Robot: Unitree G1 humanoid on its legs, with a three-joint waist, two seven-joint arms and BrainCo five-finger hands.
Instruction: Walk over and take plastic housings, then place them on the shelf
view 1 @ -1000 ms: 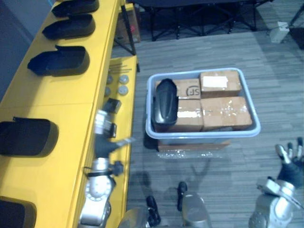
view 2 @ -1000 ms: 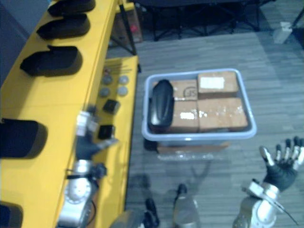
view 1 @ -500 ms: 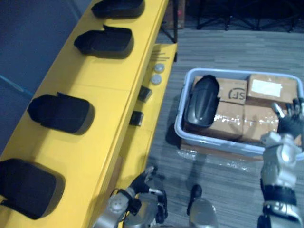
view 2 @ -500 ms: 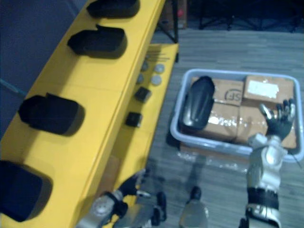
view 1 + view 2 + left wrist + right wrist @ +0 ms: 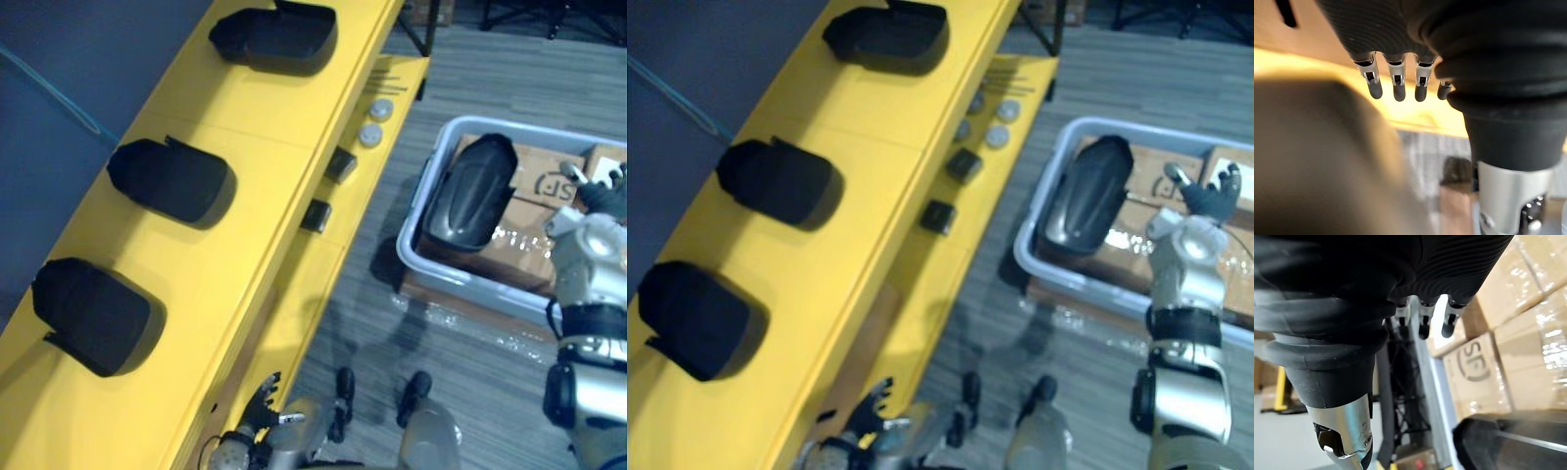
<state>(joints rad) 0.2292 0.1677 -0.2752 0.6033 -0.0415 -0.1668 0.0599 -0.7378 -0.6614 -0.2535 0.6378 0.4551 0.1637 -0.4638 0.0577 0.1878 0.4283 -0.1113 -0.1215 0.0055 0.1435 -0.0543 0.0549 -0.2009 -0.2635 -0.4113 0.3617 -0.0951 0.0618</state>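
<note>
A long yellow shelf (image 5: 265,127) runs along the robot's left and carries 3 black housings in a row, well apart: the far one (image 5: 279,37), the middle one (image 5: 171,179) and the near one (image 5: 90,313), each lying with its open side up. A 4th housing (image 5: 470,191) lies rounded side up in a grey-blue bin (image 5: 407,257) on the floor (image 5: 382,323) to the robot's right, resting on taped boxes (image 5: 519,250) at the bin's shelf-side end.

The right hand (image 5: 602,191) hovers over the boxes, just beside that housing but not touching it. Its fingers (image 5: 1422,325) are straight and spread, and it holds nothing.

The left hand (image 5: 867,411) hangs low beside the shelf's front edge. Its fingers (image 5: 1396,78) are straight and loosely spread, and it too holds nothing.

On a lower yellow ledge (image 5: 333,259) between shelf and bin sit 4 round discs (image 5: 375,110) in two pairs and, nearer the robot, 2 small black blocks (image 5: 340,164), set apart from each other
</note>
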